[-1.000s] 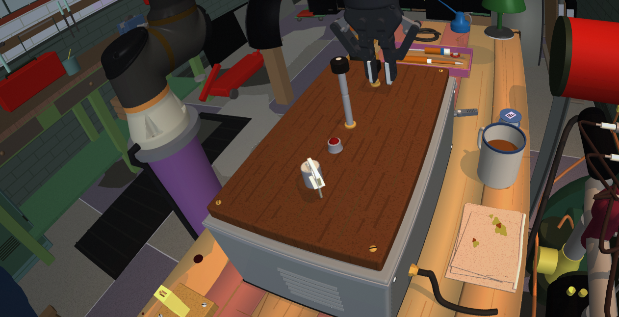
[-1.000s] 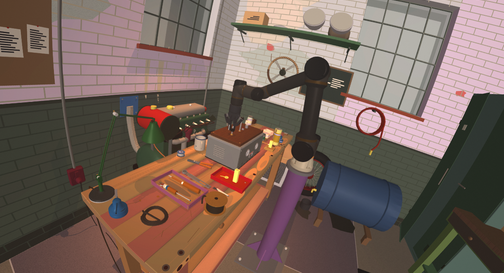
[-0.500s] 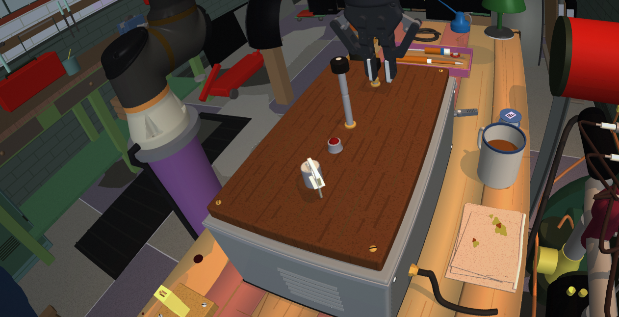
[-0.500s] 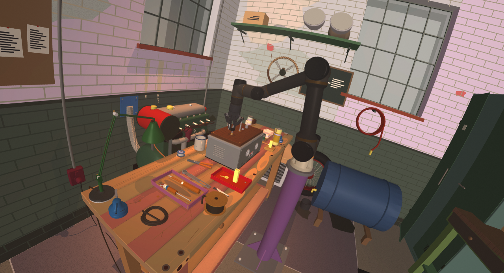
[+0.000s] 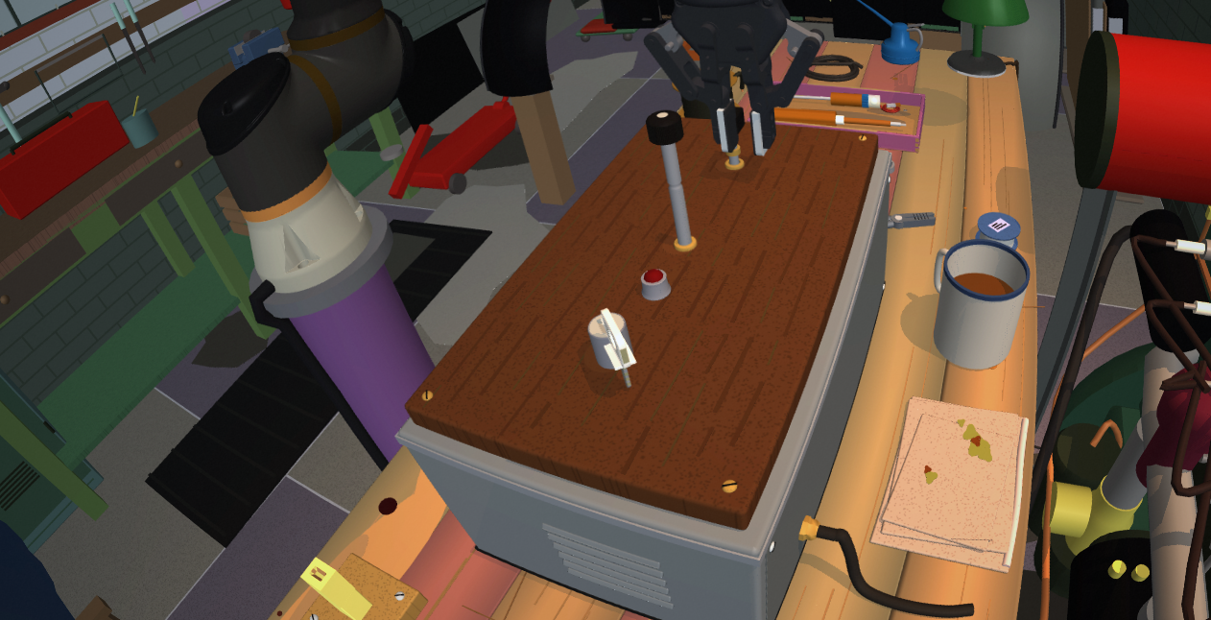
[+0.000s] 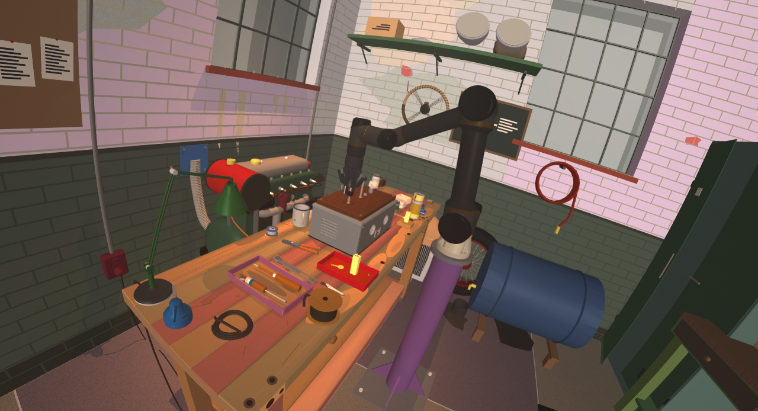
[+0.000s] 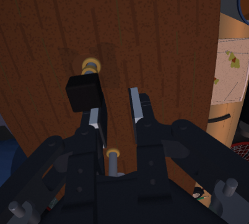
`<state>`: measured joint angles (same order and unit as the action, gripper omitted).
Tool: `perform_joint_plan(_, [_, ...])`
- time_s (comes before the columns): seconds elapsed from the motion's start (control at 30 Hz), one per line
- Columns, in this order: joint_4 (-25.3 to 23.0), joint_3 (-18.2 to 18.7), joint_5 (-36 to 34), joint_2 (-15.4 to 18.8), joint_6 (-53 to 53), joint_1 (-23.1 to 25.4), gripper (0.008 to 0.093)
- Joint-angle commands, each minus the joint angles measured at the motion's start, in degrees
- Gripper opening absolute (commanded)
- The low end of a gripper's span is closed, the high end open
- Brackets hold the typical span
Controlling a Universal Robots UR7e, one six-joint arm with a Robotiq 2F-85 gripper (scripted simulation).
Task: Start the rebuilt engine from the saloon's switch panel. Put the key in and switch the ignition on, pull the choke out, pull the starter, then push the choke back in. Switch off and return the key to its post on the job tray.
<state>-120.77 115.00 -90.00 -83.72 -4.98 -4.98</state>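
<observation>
The starter knob's grey shaft [image 5: 733, 157] rises from its brass collar at the far end of the wooden switch panel [image 5: 669, 311], beside the choke knob [image 5: 665, 127], which stands pulled out on its long shaft. The starter knob is not yet gripped: my gripper [image 5: 743, 142] is open, with the shaft between the fingers; only its shaft [image 7: 112, 164] shows in the wrist camera. The key [image 5: 616, 339] sits in the ignition barrel at the panel's near end, with the red lamp [image 5: 653, 278] between it and the choke. The red job tray [image 6: 347, 269] with its yellow post lies on the bench.
The choke knob [image 7: 83, 91] stands close by my left finger. A purple tool tray [image 5: 855, 112] lies just past the panel's far edge. A mug [image 5: 979, 303], a small tin [image 5: 998, 228] and a stack of papers [image 5: 953, 477] sit on the bench to the panel's right.
</observation>
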Motion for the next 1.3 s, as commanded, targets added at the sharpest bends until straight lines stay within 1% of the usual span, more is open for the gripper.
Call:
perform_joint_plan(0.0, [-0.2,-0.2,0.0,-0.2,0.0,0.0,0.0080])
perform_joint_plan(1.27, [1.6,-1.2,0.0,-1.0,0.0,0.0,0.0080])
